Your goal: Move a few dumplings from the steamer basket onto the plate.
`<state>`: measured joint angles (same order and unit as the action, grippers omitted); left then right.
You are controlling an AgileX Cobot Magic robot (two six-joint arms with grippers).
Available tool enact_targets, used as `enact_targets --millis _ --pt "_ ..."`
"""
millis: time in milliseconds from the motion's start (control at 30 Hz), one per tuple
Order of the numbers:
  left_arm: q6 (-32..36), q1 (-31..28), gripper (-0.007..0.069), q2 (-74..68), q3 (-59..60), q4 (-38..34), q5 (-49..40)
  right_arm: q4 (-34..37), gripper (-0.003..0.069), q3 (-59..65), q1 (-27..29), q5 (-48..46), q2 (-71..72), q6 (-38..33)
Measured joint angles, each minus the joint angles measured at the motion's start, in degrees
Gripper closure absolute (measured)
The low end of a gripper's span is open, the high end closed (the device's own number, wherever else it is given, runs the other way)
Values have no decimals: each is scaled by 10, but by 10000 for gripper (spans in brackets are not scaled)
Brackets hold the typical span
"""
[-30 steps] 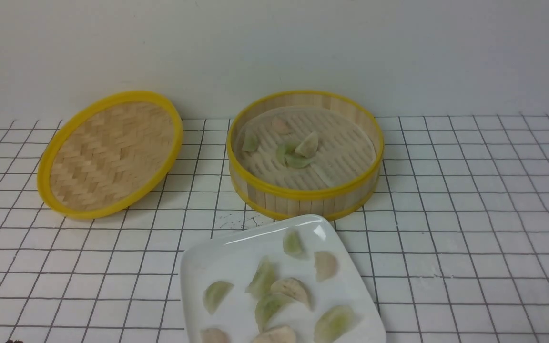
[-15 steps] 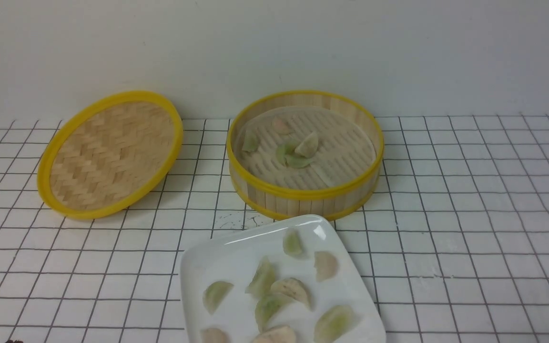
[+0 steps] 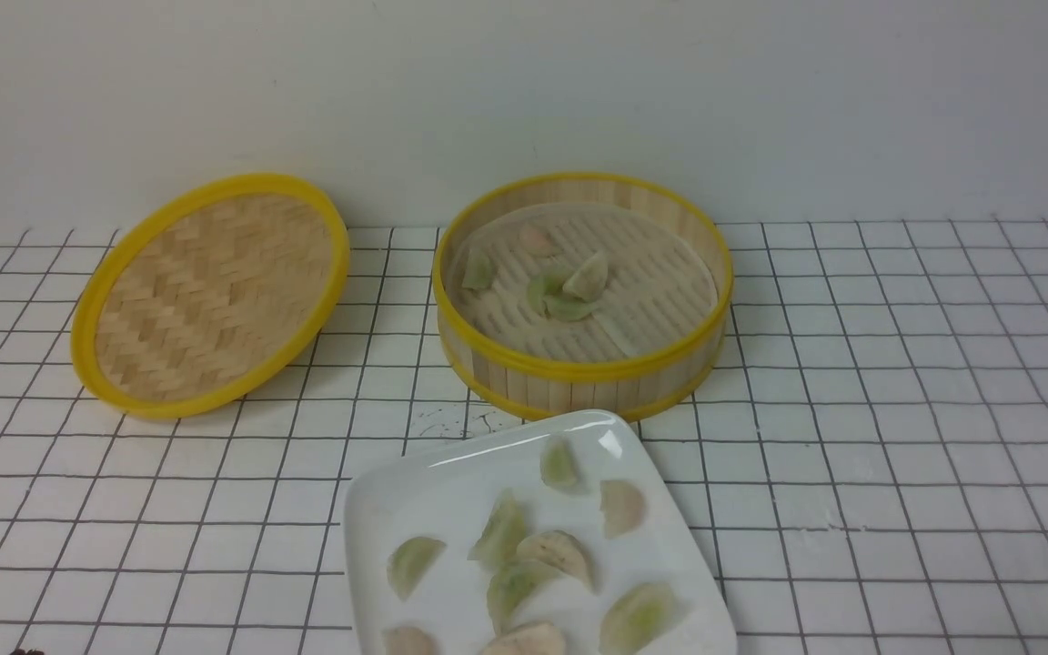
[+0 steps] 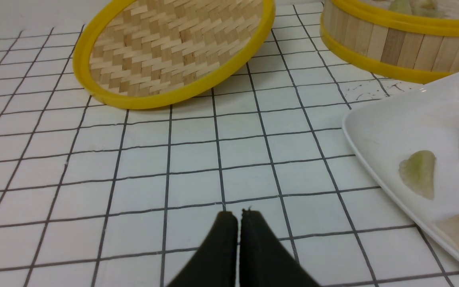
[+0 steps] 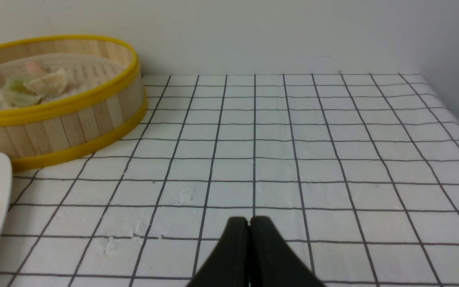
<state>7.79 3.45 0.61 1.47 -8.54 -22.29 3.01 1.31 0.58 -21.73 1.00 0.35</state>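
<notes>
The steamer basket (image 3: 579,373) stands at the back centre and holds several dumplings (image 3: 569,284) on its slatted floor. It also shows in the left wrist view (image 4: 389,46) and the right wrist view (image 5: 74,127). The white plate (image 3: 451,482) lies in front of it and holds several green and beige dumplings (image 3: 524,555). It also shows in the left wrist view (image 4: 389,127). My left gripper (image 4: 239,215) is shut and empty over bare tiles left of the plate. My right gripper (image 5: 249,221) is shut and empty over bare tiles right of the basket. Neither gripper shows in the front view.
The shallow woven-bamboo lid (image 3: 210,291) with a yellow rim rests tilted at the back left, and shows in the left wrist view (image 4: 169,52). A pale wall runs along the back of the gridded table. The table's right edge (image 5: 448,107) shows in the right wrist view.
</notes>
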Motion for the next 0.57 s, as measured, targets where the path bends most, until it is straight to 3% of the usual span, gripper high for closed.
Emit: enact_targets --millis 567 --pt "0 0 631 0 0 0 0 0 672 0 0 0 0 0"
